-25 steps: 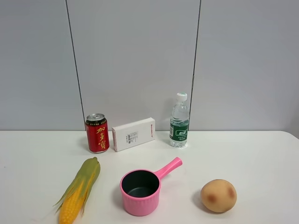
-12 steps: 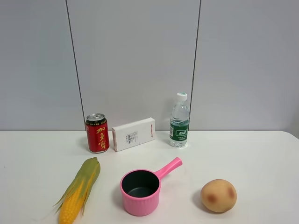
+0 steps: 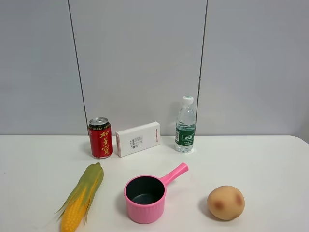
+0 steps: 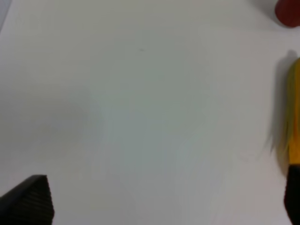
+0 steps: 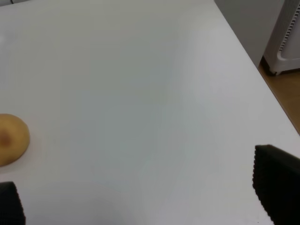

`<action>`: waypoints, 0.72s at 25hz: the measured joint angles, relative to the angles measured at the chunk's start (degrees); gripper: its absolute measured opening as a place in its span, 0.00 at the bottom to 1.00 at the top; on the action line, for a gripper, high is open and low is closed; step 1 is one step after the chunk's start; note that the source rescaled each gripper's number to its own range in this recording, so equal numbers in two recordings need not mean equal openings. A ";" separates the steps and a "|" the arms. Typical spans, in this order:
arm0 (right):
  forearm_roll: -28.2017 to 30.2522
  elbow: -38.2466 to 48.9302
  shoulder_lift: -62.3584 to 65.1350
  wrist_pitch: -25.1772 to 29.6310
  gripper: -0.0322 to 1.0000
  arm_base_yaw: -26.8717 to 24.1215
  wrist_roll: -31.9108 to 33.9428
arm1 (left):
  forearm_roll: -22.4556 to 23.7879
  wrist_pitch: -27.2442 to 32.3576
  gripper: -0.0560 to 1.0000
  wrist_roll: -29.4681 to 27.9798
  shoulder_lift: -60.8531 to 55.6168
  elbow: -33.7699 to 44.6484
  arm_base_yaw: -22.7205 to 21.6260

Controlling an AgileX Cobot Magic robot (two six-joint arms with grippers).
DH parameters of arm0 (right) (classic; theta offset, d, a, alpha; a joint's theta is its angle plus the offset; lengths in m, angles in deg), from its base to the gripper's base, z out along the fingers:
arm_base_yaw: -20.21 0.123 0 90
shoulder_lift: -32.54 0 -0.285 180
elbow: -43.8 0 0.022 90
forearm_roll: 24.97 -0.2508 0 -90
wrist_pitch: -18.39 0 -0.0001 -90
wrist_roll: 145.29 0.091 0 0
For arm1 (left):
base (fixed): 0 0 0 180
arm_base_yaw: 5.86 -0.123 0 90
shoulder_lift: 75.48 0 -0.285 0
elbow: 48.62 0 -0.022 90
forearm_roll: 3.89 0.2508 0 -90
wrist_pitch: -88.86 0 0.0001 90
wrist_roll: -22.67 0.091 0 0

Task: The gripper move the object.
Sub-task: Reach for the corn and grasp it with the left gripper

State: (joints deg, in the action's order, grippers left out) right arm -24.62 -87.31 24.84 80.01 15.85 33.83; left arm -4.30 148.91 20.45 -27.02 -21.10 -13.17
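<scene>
The corn cob (image 3: 82, 198) lies on the white table at the front left, with its yellow kernels toward the front edge and its green husk pointing back. Neither gripper shows in the exterior high view. In the left wrist view my left gripper (image 4: 159, 201) is open and empty above bare table, and the corn cob (image 4: 294, 122) sits at the picture's edge beside one fingertip (image 4: 293, 194). My right gripper (image 5: 140, 197) is open and empty over the table.
A pink pot (image 3: 145, 198) stands at the front centre and a tan potato (image 3: 225, 202) at the front right, also in the right wrist view (image 5: 11, 139). A red can (image 3: 100, 137), a white box (image 3: 138, 138) and a water bottle (image 3: 185, 126) line the back. The table's right edge drops to the floor (image 5: 281, 89).
</scene>
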 joint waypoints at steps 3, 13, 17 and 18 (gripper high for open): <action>0.00 0.00 0.00 0.00 1.00 0.00 0.00 | -2.02 -2.17 1.00 0.00 11.08 -4.52 0.00; 0.00 0.00 0.00 0.00 1.00 0.00 0.00 | -5.67 -12.74 1.00 3.00 31.87 -6.46 0.00; 0.00 0.00 0.00 0.00 1.00 0.00 0.00 | -5.60 -15.03 1.00 3.05 35.38 -6.46 1.16; 0.00 0.00 0.00 0.00 1.00 0.00 0.00 | -5.60 -15.60 1.00 3.05 36.17 -6.46 1.99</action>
State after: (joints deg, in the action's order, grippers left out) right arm -24.62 -87.31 24.84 80.01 15.85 33.83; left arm -9.90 133.32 23.50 9.15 -27.55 -11.18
